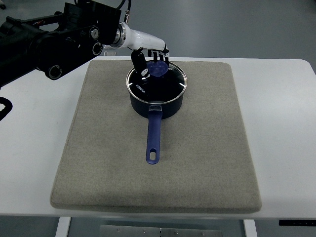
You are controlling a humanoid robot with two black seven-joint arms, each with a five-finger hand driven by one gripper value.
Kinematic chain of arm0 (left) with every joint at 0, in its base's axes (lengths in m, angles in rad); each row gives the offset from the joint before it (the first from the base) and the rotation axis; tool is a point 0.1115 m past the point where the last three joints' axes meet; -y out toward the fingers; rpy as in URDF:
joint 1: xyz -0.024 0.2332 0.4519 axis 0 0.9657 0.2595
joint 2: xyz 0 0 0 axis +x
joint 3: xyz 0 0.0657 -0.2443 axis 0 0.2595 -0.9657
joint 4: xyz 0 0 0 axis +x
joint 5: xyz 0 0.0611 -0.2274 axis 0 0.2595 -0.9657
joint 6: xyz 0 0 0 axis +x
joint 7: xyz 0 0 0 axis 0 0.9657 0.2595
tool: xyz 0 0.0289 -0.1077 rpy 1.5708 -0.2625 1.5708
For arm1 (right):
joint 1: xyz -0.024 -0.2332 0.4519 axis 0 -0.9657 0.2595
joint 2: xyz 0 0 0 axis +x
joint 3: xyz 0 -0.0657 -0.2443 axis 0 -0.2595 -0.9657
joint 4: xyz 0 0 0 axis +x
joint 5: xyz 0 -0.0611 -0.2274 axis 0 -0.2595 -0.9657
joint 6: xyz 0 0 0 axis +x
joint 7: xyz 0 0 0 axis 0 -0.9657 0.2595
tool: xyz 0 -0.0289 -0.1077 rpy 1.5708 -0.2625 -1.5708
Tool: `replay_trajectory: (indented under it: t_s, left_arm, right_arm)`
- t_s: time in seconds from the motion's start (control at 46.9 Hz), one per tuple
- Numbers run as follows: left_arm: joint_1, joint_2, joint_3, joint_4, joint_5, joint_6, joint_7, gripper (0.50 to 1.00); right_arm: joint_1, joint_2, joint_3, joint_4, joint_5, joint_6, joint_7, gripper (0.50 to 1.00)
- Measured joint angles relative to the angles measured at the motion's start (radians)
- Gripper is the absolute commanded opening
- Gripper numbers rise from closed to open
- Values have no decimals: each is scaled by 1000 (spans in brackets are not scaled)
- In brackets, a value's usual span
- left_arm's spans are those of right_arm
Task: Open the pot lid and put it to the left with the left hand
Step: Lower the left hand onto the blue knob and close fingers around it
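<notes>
- One grey mat (197,163) covers your white desk (286,148); grey floor lies beyond.
- Your left robot hand (152,59) curls its fingers around the blue knob (159,68) of the lid (157,83), which sits on the pot (157,104) at the mat's far middle.

Clearance around pot (157,96) on mat (207,163).
Left of pot: bare mat, open to the left edge. Right and near side likewise open, save handle (153,136) jutting toward the near edge. Above lid (165,85): occupied by left hand (150,58), arm crossing the far-left corner.
</notes>
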Motion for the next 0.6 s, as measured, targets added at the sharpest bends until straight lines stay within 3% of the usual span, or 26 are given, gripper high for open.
replay_trajectory:
  t_s: [0.448,0.598]
  left_arm:
    - [3,1,0,-2,0,0,0,711]
    - [3,2,0,-2,0,0,0,673]
  right_arm:
    - [0,0,0,0,0,0,0,917]
    - [0,0,0,0,0,0,0,917]
